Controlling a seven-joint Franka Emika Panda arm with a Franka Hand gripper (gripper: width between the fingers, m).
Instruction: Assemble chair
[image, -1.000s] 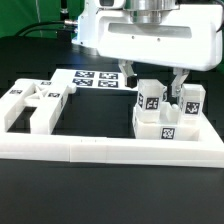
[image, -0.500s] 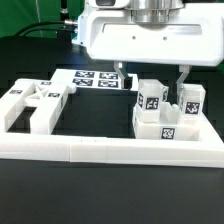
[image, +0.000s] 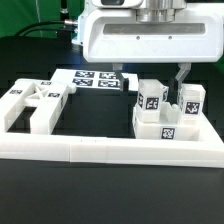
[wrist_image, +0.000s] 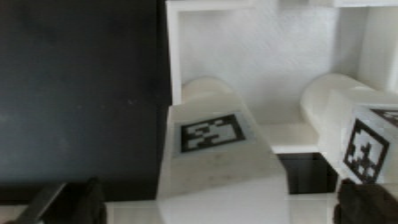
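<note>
You see a black table (image: 40, 200), and on it the long white border rail (image: 110, 150) runs across the front and turns back at the exterior view's right. Above the exterior view's right half hangs the gripper (image: 153, 76) with its wide white body.

The chair is in loose white parts in two groups inside the rail. The right group (image: 168, 128) lies directly under the gripper: a low block with a tag on its front, and two upright posts on it, the nearer post (image: 150, 98) and the farther post (image: 190, 100). The left group (image: 30, 108) lies well apart from the gripper, at the exterior view's left. The marker board (image: 92, 80) lies flat behind, between the two groups.

The jaws stand wide apart and hold nothing. The fingertips (image: 181, 75) are a little below the post tops; the nearer post stands in the gap, and one finger comes down between the two posts. You cannot tell if it touches either post.

In the wrist view both posts (wrist_image: 217, 140) show their tags, close below the camera.
</note>
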